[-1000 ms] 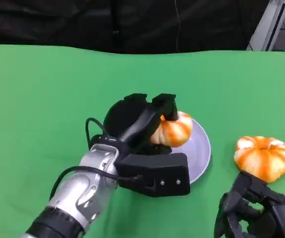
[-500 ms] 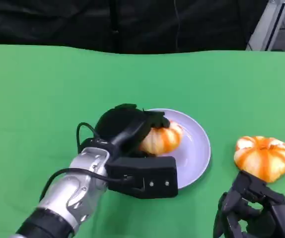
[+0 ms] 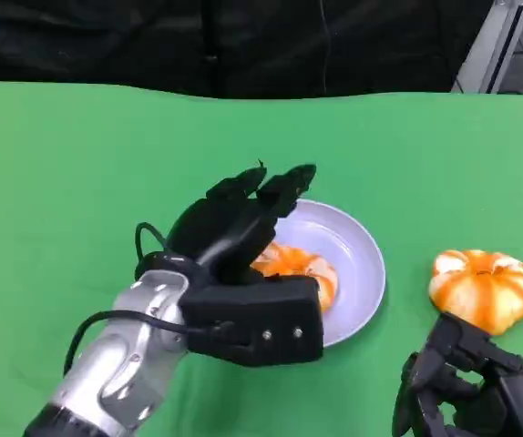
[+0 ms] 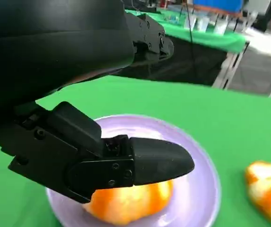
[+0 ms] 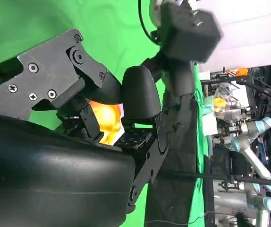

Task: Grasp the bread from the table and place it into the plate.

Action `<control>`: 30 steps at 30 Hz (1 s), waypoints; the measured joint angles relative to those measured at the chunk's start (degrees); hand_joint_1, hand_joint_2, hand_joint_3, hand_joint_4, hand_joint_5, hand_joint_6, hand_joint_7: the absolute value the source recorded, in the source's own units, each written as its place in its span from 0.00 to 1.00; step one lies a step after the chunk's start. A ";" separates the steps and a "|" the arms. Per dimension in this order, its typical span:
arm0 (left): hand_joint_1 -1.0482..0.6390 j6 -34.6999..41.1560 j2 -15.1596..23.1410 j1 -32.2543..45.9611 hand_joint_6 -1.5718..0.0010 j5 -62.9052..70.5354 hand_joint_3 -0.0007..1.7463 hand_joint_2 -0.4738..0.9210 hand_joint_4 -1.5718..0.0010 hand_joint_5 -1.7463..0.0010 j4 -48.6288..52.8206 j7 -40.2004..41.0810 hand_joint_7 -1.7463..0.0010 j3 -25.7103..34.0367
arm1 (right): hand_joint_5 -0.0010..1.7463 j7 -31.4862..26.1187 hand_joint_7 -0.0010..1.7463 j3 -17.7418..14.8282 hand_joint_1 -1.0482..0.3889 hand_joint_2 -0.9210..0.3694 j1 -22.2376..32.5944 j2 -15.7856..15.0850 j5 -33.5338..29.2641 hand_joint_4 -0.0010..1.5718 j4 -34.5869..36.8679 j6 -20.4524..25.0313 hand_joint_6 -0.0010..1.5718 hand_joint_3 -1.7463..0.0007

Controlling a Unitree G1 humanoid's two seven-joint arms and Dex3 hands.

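My left-hand fingers (image 3: 275, 187) were spread apart over the plate (image 3: 357, 250), holding nothing. The bread (image 3: 296, 269) sat in the plate right under my left hand (image 3: 230, 232), so that one looked placed to me; I'd guess the next move was just lifting the arm clear without nudging it. My right hand (image 3: 466, 387) hung low near the desk (image 3: 79, 173) edge, fingers curled but I couldn't tell if anything was in them. Another bread (image 3: 482, 287) lay on the desk just beside the plate, probably next up.
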 measured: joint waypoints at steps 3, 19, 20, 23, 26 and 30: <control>0.00 -0.10 0.09 1.72 1.00 -3.17 0.47 1.00 1.00 1.00 -3.16 -0.77 1.00 1.94 | 1.00 0.08 0.96 -0.05 0.64 0.28 -0.02 0.00 0.11 0.54 0.03 0.00 0.43 0.30; 0.57 12.78 0.49 23.27 0.35 -40.06 0.66 0.75 0.44 0.16 -29.97 -16.76 0.43 20.54 | 1.00 0.18 0.97 -0.20 0.65 0.28 -0.34 0.03 0.00 0.53 0.18 0.24 0.43 0.30; 0.57 14.40 0.43 24.91 0.40 -43.88 0.68 0.74 0.46 0.10 -31.26 -17.70 0.31 22.35 | 1.00 0.17 0.97 -0.22 0.64 0.27 -0.36 0.03 -0.01 0.53 0.18 0.28 0.43 0.30; 0.58 18.92 0.33 29.20 0.48 -52.38 0.70 0.75 0.47 0.03 -33.99 -18.92 0.14 26.22 | 1.00 0.17 0.97 -0.30 0.64 0.27 -0.37 0.03 0.03 0.53 0.19 0.33 0.43 0.30; 0.55 21.16 0.28 34.20 0.54 -61.51 0.69 0.76 0.47 0.00 -35.26 -21.26 0.02 30.85 | 1.00 0.18 0.97 -0.27 0.65 0.27 -0.64 0.05 0.01 0.53 0.17 0.42 0.43 0.30; 0.53 21.89 1.28 40.77 0.55 -70.57 0.68 0.76 0.47 0.00 -33.44 -26.63 0.00 35.58 | 1.00 0.20 0.97 -0.53 0.64 0.27 -0.74 0.01 0.05 0.54 0.33 0.50 0.44 0.30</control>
